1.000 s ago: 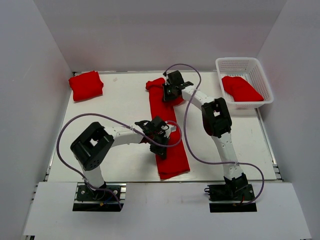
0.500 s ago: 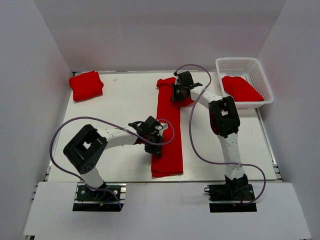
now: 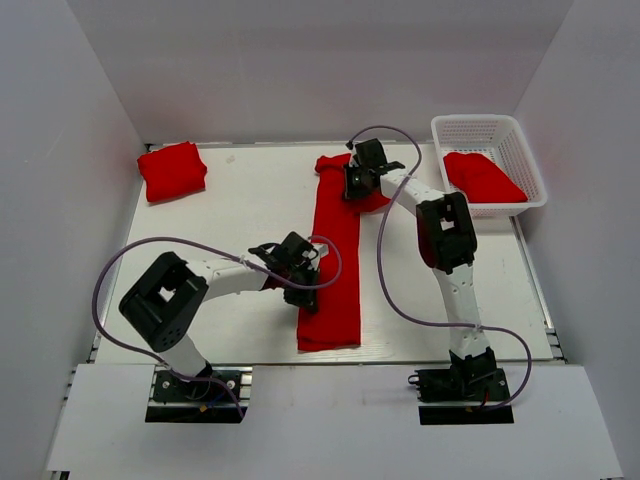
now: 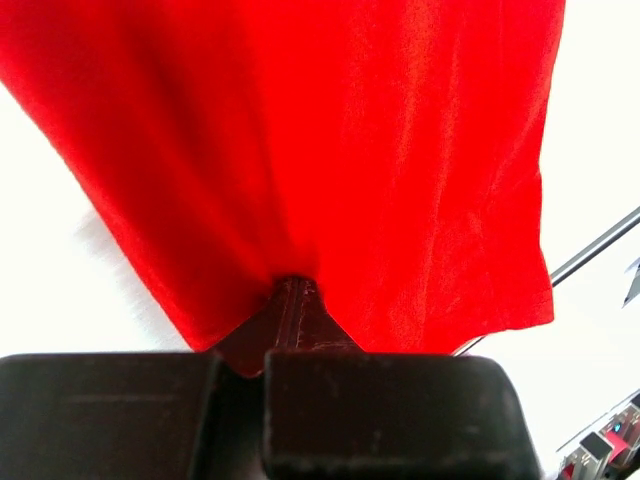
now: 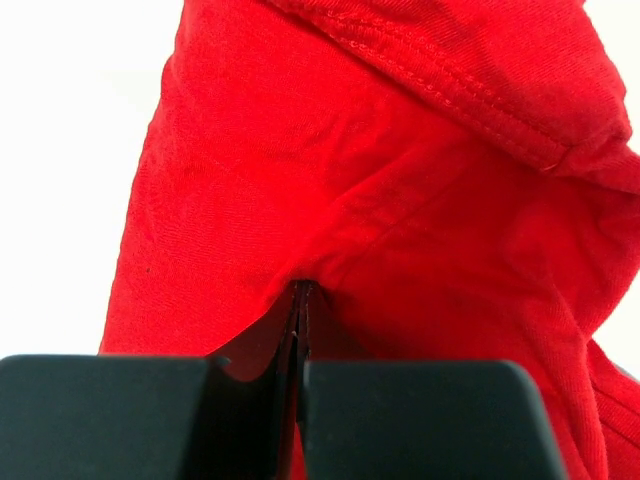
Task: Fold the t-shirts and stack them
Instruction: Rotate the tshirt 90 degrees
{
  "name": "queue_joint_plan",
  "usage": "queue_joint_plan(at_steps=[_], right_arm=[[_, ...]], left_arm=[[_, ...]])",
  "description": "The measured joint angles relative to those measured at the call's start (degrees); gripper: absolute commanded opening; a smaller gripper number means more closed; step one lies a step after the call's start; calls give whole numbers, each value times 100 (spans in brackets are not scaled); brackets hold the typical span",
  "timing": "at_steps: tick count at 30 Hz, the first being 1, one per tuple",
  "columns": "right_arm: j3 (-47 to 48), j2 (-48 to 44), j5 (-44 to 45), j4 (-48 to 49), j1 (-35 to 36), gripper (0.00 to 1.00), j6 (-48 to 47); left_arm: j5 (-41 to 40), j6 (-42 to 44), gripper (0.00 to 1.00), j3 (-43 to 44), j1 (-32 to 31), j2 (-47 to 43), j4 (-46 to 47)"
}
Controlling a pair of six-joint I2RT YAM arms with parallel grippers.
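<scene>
Centrally, long soft red t-shirt

Left arm and right arm reach forward, jaws clamped together.

Your white surface is carrying a long t-shirt in the middle, a folded t-shirt far left, and a basket far right.

The long t-shirt is plain bright red, like the folded t-shirt. The basket is white lattice, the worktop white, the cables purple.
</scene>
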Motion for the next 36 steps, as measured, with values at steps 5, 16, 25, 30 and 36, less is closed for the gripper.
queue_joint_plan(at_steps=[5,16,25,30,36], right_arm=[[227,149,-39,-11,111,0,26],[391,-42,31,-282,210,67,-199],[-254,-3032,306,-557,160,90,-546],[-2173,-5302,160,-177,140,90,-291],[-4854,-6522,-413,74,199,90,302]], left_arm=[[-24,-103,0,-271,114,-199,162],[-542,315,55,254,208,-365,-997],[-730,426,85,1572,472,-1652,-1768],[-1047,234,91,1635,793,-2277,-1985],[-898,-116,93,629,1283,-2841,-1805]])
